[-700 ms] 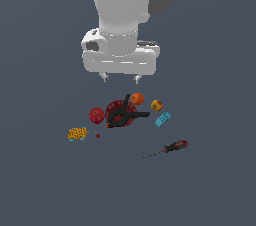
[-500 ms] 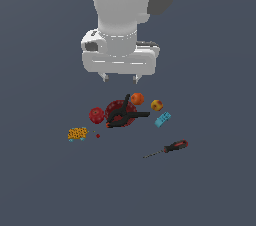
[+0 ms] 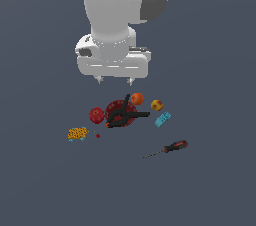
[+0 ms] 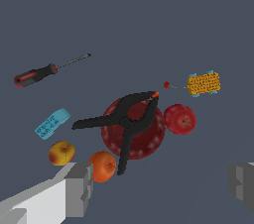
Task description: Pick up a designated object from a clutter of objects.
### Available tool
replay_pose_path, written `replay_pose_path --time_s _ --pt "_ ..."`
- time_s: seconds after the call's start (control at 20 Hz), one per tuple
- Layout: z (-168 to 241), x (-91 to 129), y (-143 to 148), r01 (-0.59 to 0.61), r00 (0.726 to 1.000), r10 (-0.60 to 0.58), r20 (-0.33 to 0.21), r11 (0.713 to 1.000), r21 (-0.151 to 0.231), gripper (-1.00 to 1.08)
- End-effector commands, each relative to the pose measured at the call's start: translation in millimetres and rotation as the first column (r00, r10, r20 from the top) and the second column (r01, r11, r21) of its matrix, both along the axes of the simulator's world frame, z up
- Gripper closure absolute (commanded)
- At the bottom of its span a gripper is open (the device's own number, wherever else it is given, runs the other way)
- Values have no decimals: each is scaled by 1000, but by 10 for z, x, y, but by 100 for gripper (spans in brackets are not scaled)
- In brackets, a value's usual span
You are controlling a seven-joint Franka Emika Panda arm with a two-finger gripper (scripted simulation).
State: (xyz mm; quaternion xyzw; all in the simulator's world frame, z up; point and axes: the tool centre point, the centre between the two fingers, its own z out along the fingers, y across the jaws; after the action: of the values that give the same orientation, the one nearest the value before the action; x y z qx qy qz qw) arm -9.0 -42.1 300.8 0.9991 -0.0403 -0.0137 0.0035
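Observation:
The designated object, a small yellow-orange studded block (image 3: 77, 133) (image 4: 204, 84) with cyan wheels, lies at the exterior view's left end of the clutter, apart from the red ball (image 3: 96, 115) (image 4: 180, 119). My gripper (image 3: 115, 80) (image 4: 161, 188) hangs open well above the clutter, over the dark red disc (image 3: 116, 108) (image 4: 144, 141) with its black clamp (image 3: 125, 115) (image 4: 124, 121). Nothing is between the fingers (image 4: 79, 188). The block sits off to the side of the gripper, not beneath it.
An orange ball (image 3: 137, 99) (image 4: 103, 165), a yellow-red ball (image 3: 157, 105) (image 4: 61, 153) and a cyan brick (image 3: 162, 119) (image 4: 52, 123) lie to the exterior view's right of the disc. A red-and-black screwdriver (image 3: 170, 148) (image 4: 44, 74) lies nearer the camera. A tiny red bead (image 3: 98, 135) (image 4: 166, 84) sits beside the block.
The arm and gripper have shifted slightly toward the exterior view's left. The objects have not moved.

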Motion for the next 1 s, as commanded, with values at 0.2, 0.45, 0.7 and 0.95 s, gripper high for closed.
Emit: replay_pose_path --time_s 0.2,0.45,0.7,0.95 --pt "-49 37 -28 35 999 -35 1 999 3 -92" --pt "-170 111 -107 115 993 -115 2 993 10 -92" --pt "-364 219 -236 238 971 -238 1 971 19 -92" --pt "-635 344 -422 399 917 -399 -1 917 27 -92"
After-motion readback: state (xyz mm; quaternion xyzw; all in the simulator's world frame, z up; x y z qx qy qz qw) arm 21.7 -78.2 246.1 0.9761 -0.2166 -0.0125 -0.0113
